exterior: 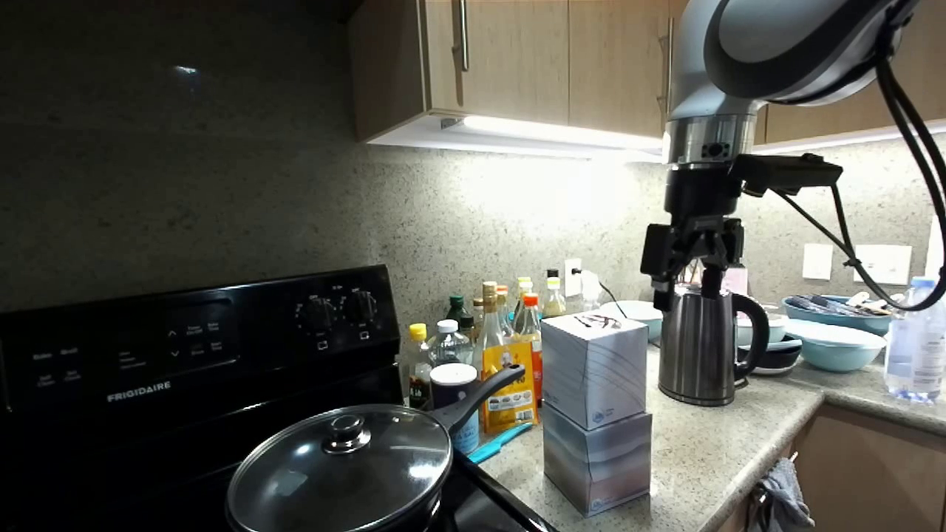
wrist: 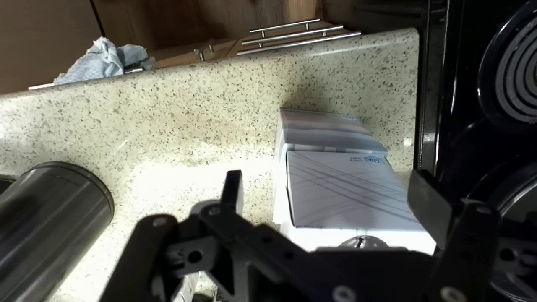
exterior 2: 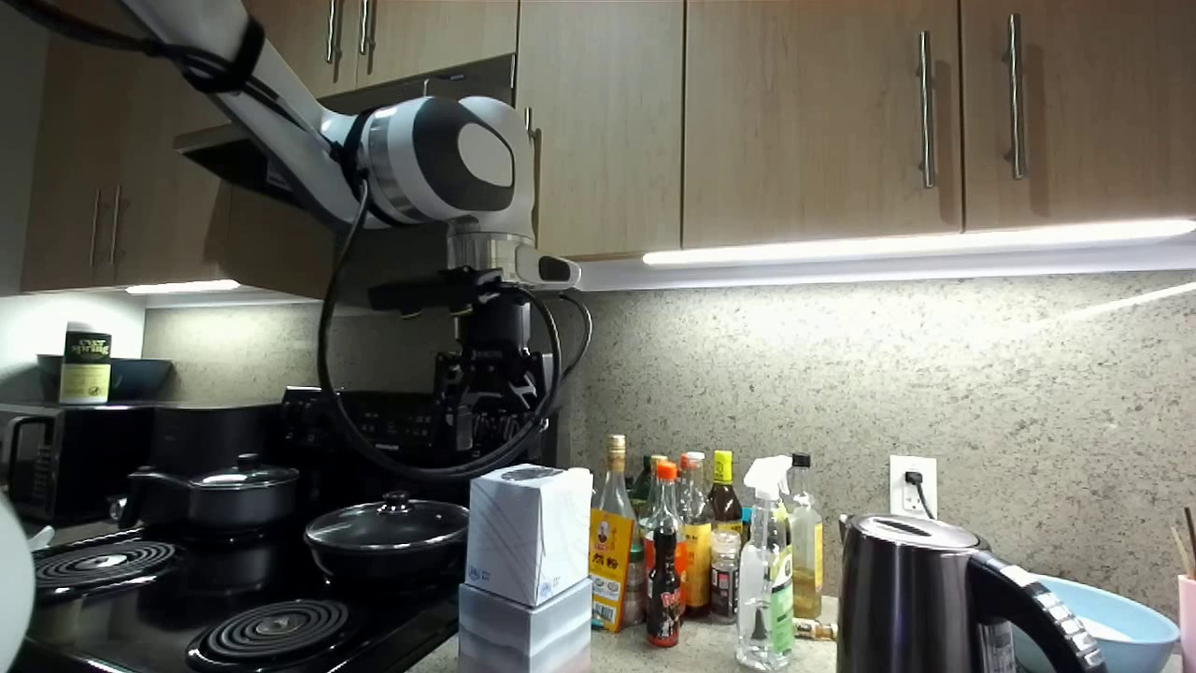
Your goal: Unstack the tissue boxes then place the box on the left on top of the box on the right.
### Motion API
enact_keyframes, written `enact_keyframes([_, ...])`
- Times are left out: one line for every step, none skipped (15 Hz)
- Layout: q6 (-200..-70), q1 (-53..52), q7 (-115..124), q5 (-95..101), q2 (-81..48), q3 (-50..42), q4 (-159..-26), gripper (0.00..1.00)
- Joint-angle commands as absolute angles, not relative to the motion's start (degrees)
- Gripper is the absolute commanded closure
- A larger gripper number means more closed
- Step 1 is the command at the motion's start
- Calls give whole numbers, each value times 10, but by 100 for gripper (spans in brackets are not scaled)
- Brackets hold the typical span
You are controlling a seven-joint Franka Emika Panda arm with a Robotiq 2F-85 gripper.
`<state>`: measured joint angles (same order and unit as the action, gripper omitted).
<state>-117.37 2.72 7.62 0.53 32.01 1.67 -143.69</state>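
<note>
Upper tissue box: white, fine curved lines on its sides; upright, seated directly on the lower tissue box, edges nearly aligned; right of centre in an exterior view.

Lower one of the pair: grey, wavy bands; upright on the speckled counter. The two form a single stack in both exterior views.

Tool: black, pointing down, fingers spread well apart. In the wrist view it enters from the bottom, the upper tissue box showing between its fingertips. In both exterior views it hangs higher in the frame than the stack.

Kettle: steel, black handle; on the counter, right of the stack in both exterior views.

Frying pan: dark, glass lid fitted; on the black stove, left of the stack in both exterior views.

Bottles: a group, mixed caps; near the wall, right of the stack in an exterior view.

Yellow packet: just left of the stack in an exterior view.

Spray bottle: clear, white trigger head; lower right of centre.

Bowl: pale blue; right side of an exterior view.

Water bottle: clear, blue cap; right edge, same frame.

Cloth: grey; upper left of the wrist view.
</note>
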Motion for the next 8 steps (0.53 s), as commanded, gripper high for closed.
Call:
enact_keyframes([-1178, 27, 98, 19, 227, 34, -1367, 0])
enact_keyframes([-1173, 26, 104, 23, 199, 40, -1341, 0])
enact_keyframes([-1171, 26, 107, 27, 177, 43, -1322, 0])
enact_keyframes([-1165, 26, 114, 32, 151, 47, -1295, 0])
enact_keyframes([-1160, 25, 122, 41, 127, 50, -1271, 0])
enact_keyframes([-1157, 25, 133, 52, 108, 53, -1248, 0])
enact_keyframes([-1153, 25, 151, 66, 92, 54, -1228, 0])
enact_keyframes([-1152, 24, 164, 79, 83, 54, -1214, 0])
